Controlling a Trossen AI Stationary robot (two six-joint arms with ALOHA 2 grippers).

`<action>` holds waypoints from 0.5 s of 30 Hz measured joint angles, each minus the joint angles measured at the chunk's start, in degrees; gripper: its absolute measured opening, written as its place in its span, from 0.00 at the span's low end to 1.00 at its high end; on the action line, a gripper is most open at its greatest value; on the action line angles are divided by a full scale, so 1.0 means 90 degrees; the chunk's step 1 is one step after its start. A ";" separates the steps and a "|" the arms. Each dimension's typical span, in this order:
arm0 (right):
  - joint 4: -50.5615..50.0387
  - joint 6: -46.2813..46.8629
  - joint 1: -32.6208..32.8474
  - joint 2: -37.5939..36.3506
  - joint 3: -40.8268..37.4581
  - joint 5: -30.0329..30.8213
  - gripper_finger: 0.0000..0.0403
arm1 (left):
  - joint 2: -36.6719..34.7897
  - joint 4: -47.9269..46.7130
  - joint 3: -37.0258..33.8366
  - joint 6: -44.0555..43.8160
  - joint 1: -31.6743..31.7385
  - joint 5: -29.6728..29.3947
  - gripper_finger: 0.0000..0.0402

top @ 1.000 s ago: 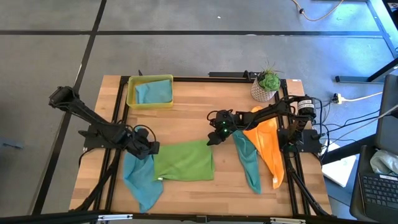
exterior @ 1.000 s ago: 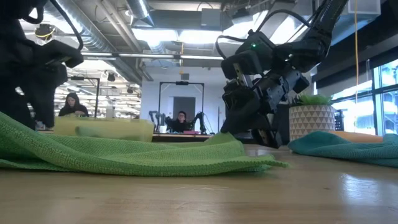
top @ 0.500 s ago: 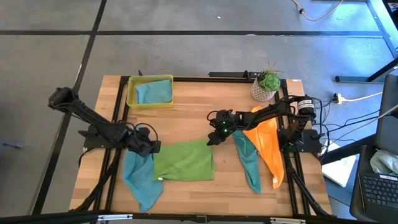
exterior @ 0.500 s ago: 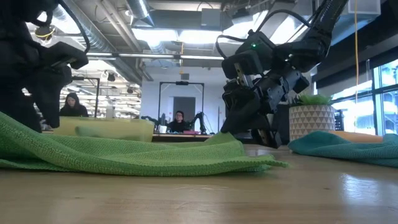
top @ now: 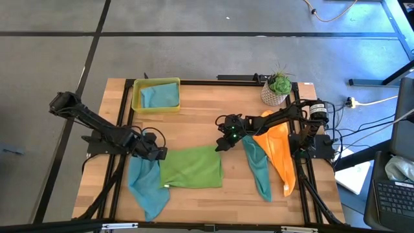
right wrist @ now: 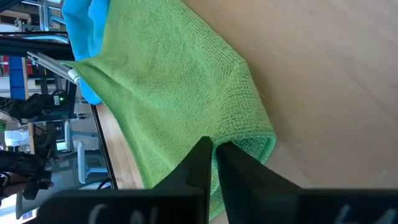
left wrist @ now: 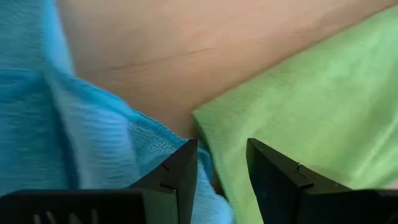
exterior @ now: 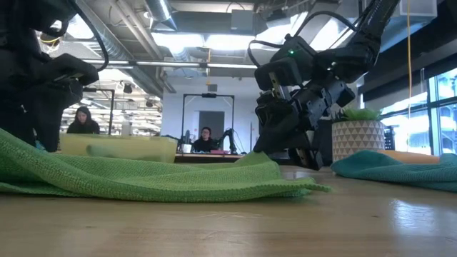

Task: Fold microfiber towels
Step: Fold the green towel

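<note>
The green towel lies flat mid-counter, ready for folding; the right gripper has its fingers clenched on its far right corner, likely to lift it over; the left gripper rests at the far left corner beside a blue towel, fingers parted, grasping nothing yet.

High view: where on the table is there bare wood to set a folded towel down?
The widest bare wood lies between the yellow-green tray and the potted plant, behind the lime green towel. A narrower strip runs along the near edge, below that towel. Crowded: the near-left corner under the light blue towel, and the right side under the teal towel and orange towel.
</note>
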 joint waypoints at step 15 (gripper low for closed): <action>-0.0005 -0.0107 0.0000 0.0002 0.0000 -0.0172 0.07 | 0.0830 0.0938 0.0005 0.0053 0.0032 0.0267 0.32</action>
